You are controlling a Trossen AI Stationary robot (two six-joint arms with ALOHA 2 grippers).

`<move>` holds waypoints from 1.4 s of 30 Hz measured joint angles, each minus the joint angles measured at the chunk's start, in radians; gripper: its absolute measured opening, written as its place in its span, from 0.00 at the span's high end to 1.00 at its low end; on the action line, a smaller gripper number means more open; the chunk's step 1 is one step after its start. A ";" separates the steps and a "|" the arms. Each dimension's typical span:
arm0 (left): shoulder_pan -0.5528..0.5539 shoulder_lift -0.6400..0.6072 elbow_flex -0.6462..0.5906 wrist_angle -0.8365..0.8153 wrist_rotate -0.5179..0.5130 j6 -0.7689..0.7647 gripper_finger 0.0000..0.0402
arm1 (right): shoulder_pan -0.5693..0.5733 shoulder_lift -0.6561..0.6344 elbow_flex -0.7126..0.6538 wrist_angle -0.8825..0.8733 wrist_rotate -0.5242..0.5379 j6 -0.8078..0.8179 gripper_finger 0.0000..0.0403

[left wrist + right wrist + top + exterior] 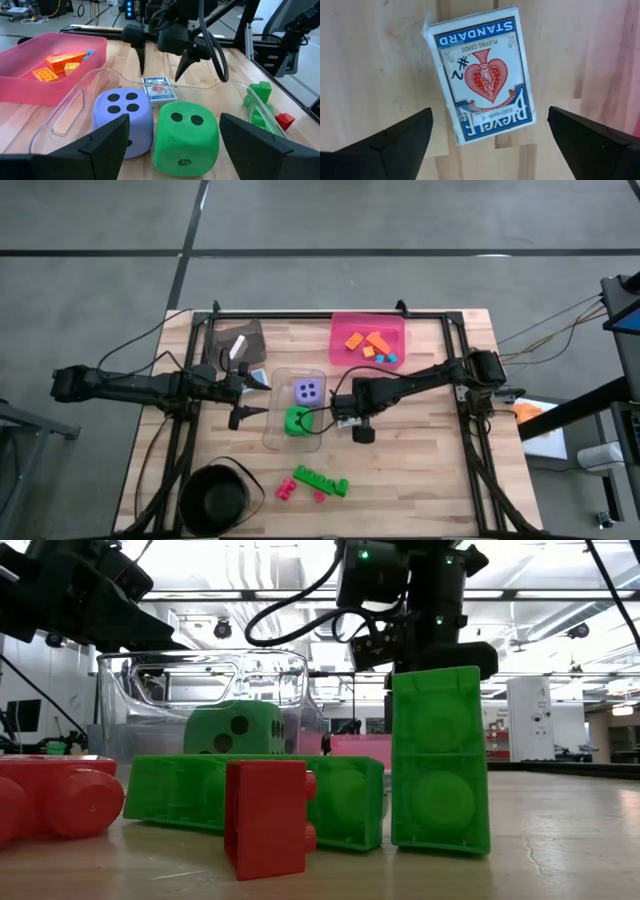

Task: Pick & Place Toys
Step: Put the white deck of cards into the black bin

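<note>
Right wrist view told the story: the right claw [490,132] hung directly over a boxed deck of playing cards [484,72] lying flat on the wooden table [375,60], fingers spread wide apart and empty, one to each side of the deck. The deck's long axis ran roughly along the line of sight of that camera, slightly skewed, so the fingers straddled its narrow width. My read: a straight drop and a squeeze across the short side was what the coming move called for, perhaps with a small twist of the wrist first.

From above, the right claw [352,418] sat just right of the clear bin [275,442], making it plainly the nearer arm to the cards. The left claw [252,398] hovered at the bin's left edge, also open and holding nothing, facing the purple die [309,391] and the green die [297,421] inside the bin.

Farther off, orange and teal bricks [369,346] lay in the pink bin [340,325] at the far side. Green bricks [320,480] and pink pieces [286,489] waited loose on the near table beside the black bowl [214,498]. The likeliest snag was the bin wall just beside the deck, crowding one finger.
</note>
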 joint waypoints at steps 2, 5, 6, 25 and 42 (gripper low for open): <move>0.000 0.000 0.000 0.000 0.000 0.000 0.22 | -0.007 0.006 0.000 0.002 -0.028 0.001 0.02; 0.000 0.000 0.000 0.000 0.000 0.000 0.22 | -0.012 0.026 0.000 0.002 -0.049 0.000 0.03; 0.000 0.000 0.000 0.000 0.000 0.000 0.22 | -0.012 0.036 0.000 0.003 -0.055 -0.005 0.02; 0.000 0.001 0.000 -0.005 0.000 0.001 0.22 | -0.031 0.142 0.004 0.037 -0.059 0.018 0.02; 0.000 0.001 0.000 -0.003 0.000 0.000 0.22 | -0.030 -0.014 0.002 0.068 -0.030 0.234 0.02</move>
